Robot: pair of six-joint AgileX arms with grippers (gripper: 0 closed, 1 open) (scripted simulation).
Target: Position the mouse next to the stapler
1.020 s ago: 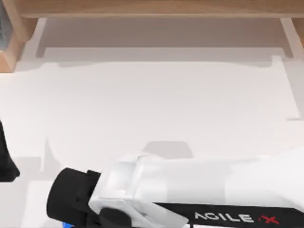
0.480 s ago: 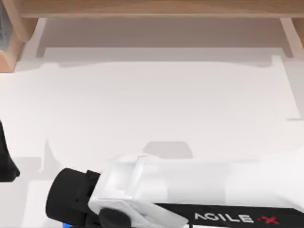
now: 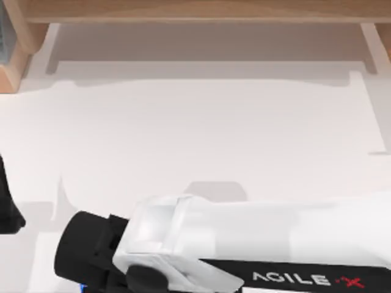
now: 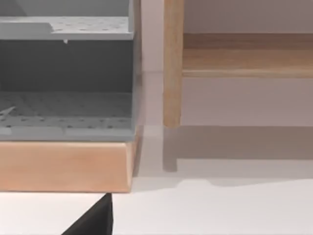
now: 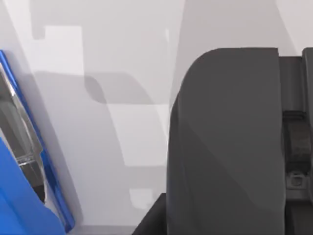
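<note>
The blue stapler (image 5: 19,196) with its shiny metal strip lies on the white table in the right wrist view. A sliver of the stapler (image 3: 84,289) peeks out at the front edge of the top view. Close beside it in the right wrist view sits a dark grey rounded body (image 5: 225,142), apparently the mouse, against a dark gripper part. My right arm reaches across the front of the table from the right. Its black gripper end (image 3: 85,262) hangs over the front left, above the stapler. What it holds is hidden from above.
My left arm (image 3: 6,207) is parked at the left edge. A wooden shelf (image 3: 195,12) runs along the back. A wooden-framed grey organiser (image 4: 68,98) stands at the back left. White table surface (image 3: 201,134) stretches between the shelf and my right arm.
My right arm's black gripper end has crept a little to the left and toward the back. The left arm has not moved.
</note>
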